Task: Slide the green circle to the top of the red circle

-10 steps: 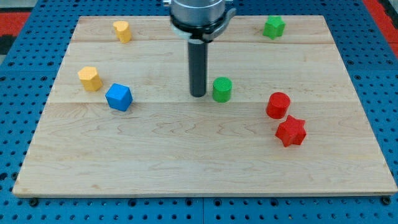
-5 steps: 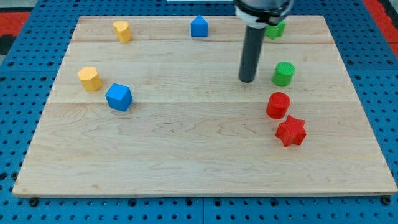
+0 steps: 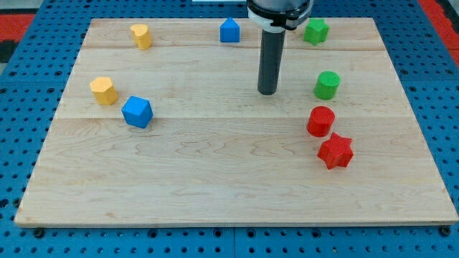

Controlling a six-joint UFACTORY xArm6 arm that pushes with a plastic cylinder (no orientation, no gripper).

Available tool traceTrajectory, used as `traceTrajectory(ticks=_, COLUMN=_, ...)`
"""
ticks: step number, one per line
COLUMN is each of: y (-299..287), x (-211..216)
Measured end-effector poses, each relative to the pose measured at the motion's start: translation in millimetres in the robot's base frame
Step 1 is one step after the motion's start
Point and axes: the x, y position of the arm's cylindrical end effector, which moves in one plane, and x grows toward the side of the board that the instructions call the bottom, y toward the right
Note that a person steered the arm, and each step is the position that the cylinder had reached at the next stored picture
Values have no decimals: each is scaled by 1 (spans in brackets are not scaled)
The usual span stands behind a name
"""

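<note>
- Camera view shows a pale wooden tabletop (image 3: 215, 179) resting on a blue pegboard base (image 3: 21, 86).
- My tip (image 3: 267, 92) is the lower end of a straight dark rod that comes down from the view's top; the arm carries no pincer, so nothing about spread or pressed-together jaws can be told.
- My tip stands on bare wood, to the view's left of the green circle (image 3: 327, 85) and apart from it, with a clear gap between them.
- The green circle, an upright cylinder, lies toward the view's right side, directly above the red circle (image 3: 320, 121) in the view, near it but not touching.
- The red circle is also an upright cylinder; the red star (image 3: 336, 150) lies just beside it, toward the view's bottom right, and the two look to be almost in contact.
- A second green block (image 3: 315, 31), star-like in outline, lies near the view's top edge, right of the rod.
- A blue block with a peaked top (image 3: 229, 30) lies near the view's top edge, left of the rod.
- A blue cube (image 3: 137, 112) lies on the view's left half, with a yellow block (image 3: 104, 90) just up and left of it.
- Another yellow block (image 3: 141, 35) lies near the top left corner of the tabletop.
</note>
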Motion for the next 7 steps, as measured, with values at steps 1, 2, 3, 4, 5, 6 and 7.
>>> traceTrajectory(ticks=1, y=21, x=1)
traceTrajectory(ticks=2, y=73, x=28)
traceTrajectory(ticks=3, y=115, x=63)
traceTrajectory(ticks=4, y=94, x=112)
traceTrajectory(ticks=5, y=63, x=135)
traceTrajectory(ticks=6, y=131, x=135)
traceTrajectory(ticks=7, y=174, x=147)
